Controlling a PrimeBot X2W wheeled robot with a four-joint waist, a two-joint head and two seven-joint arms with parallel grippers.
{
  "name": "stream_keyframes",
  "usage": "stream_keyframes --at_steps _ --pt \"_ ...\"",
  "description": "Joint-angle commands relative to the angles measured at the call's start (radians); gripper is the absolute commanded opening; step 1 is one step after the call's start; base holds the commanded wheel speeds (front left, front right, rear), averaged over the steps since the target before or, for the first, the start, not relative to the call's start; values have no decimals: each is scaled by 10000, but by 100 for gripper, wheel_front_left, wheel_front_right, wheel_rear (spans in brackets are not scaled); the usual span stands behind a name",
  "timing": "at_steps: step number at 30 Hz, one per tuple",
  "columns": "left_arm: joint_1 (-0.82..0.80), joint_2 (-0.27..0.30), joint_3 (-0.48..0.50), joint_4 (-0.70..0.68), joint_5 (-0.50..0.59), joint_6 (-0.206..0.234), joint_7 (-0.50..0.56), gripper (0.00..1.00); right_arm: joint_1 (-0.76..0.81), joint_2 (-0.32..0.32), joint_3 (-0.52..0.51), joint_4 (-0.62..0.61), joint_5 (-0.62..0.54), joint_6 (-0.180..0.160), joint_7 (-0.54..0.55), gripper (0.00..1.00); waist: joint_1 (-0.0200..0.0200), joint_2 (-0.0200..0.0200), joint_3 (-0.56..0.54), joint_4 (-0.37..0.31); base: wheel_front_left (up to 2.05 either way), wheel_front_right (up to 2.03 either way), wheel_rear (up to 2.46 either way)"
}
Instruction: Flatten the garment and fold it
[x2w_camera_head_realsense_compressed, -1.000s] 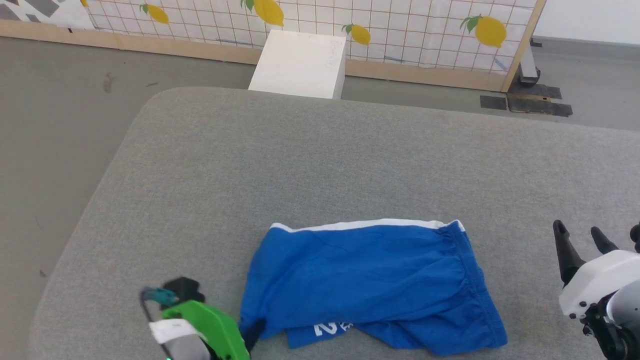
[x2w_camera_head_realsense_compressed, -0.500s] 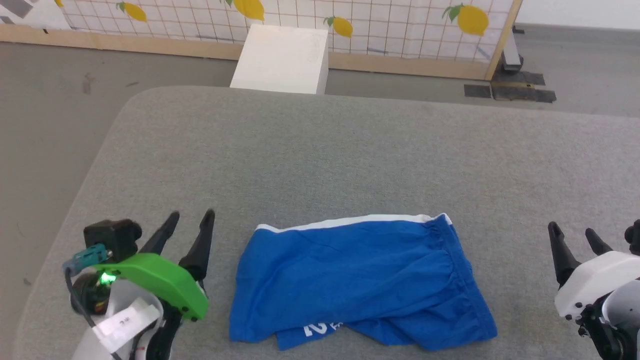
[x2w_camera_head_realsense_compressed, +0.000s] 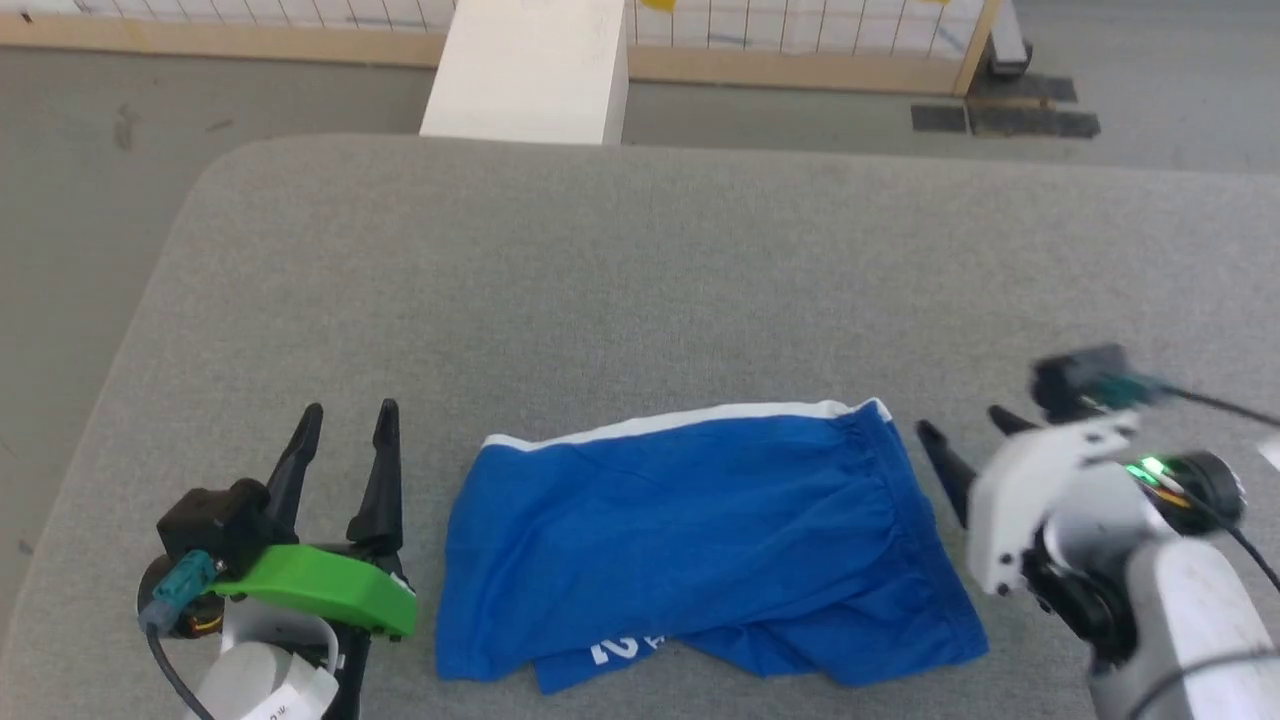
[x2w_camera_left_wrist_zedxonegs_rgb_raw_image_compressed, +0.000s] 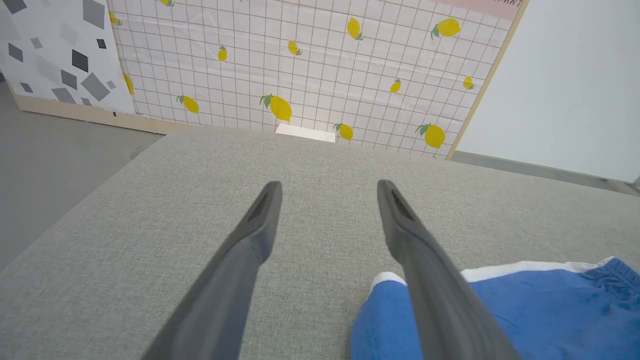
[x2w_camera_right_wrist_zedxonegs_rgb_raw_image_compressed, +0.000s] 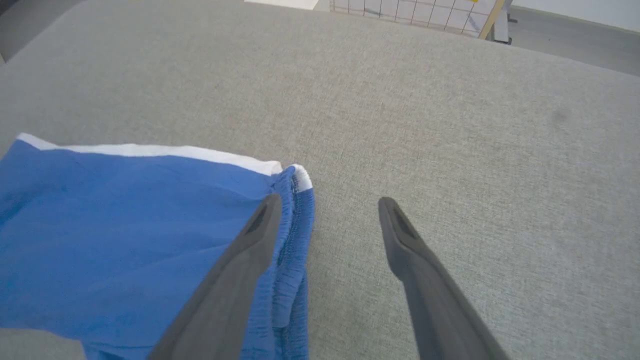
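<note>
Left hand (x2w_camera_head_realsense_compressed: 350, 406) and right hand (x2w_camera_head_realsense_compressed: 960, 420) flanked the shorts (x2w_camera_head_realsense_compressed: 700, 520), each with fingers apart and empty. The shorts lay rumpled on the near part of the grey pad (x2w_camera_head_realsense_compressed: 640, 280), white trim along the far edge. A white box (x2w_camera_head_realsense_compressed: 525, 70) stood beyond the pad.

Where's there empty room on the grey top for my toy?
The far half of the grey top, from the blue shorts up to the edge by the white box, is bare. It's crowded near the robot: the shorts lie between the left hand and right hand, with narrow gaps.
</note>
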Motion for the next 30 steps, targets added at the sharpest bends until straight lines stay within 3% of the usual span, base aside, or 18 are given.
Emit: stream_keyframes --at_steps 1,9,20,21,22,30 --pt "-153 -83 29 36 72 -13 -106 100 -401 -158 264 204 -24 -13 379 100 0 0 285 126 0 0 0" --pt "-611 -290 22 273 150 -170 -306 100 -1857 -911 1739 1376 -161 -13 1854 100 0 0 959 684 0 0 0" --pt "-716 -503 91 598 164 -347 -377 100 -1946 -1247 2355 2442 142 -13 2133 100 0 0 1178 885 0 0 0" --pt "-721 -512 100 617 163 -363 -379 100 -1952 -1264 2291 2472 137 -13 2099 27 0 0 1170 862 0 0 0" --pt "-730 -519 107 626 172 -379 -381 100 -1956 -1280 2279 2494 157 -13 2067 0 0 0 1157 840 0 0 0" --pt "-689 -596 104 749 219 -447 -388 100 -1880 -1257 1035 2116 313 -13 1293 0 0 0 928 639 0 0 0"
